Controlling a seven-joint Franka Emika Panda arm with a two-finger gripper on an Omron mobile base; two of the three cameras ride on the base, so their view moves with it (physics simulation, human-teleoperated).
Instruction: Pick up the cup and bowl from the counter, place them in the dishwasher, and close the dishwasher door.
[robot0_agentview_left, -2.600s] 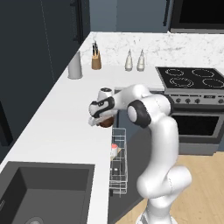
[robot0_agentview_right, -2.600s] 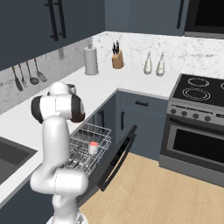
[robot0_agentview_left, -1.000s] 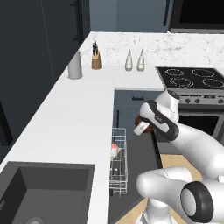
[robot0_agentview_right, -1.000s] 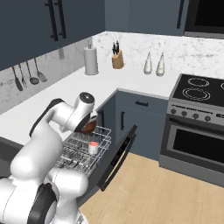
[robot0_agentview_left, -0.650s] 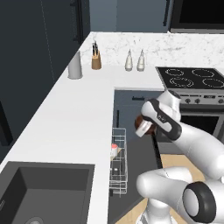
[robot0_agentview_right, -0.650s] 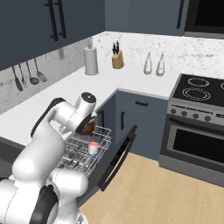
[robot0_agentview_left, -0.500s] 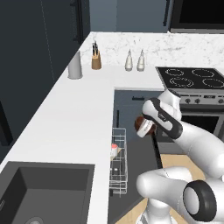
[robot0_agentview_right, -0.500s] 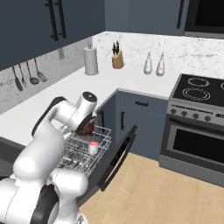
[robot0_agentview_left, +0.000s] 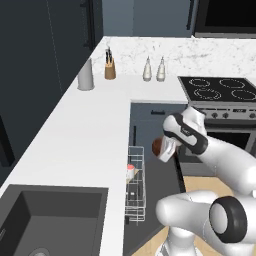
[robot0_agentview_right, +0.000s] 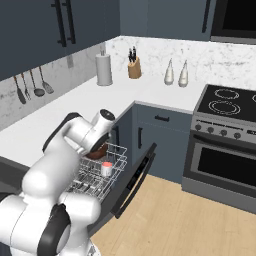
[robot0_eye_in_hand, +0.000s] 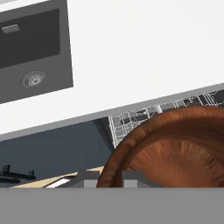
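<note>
Count: 1 cup (robot0_agentview_right: 106, 168), 1 bowl (robot0_agentview_right: 97, 149). The cup stands upright in the white wire rack (robot0_agentview_right: 92, 176) of the dishwasher, door (robot0_agentview_right: 134, 177) down. The tool (robot0_agentview_left: 161, 149) is clamped on the bowl (rim fills hand view), held above the open door, out past the rack's door side.

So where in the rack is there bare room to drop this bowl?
The cup stands near the middle of the wire rack. Bare wire shows between it and the counter side, and toward the rack's near end. The strip between cup and dishwasher door is narrower.
</note>
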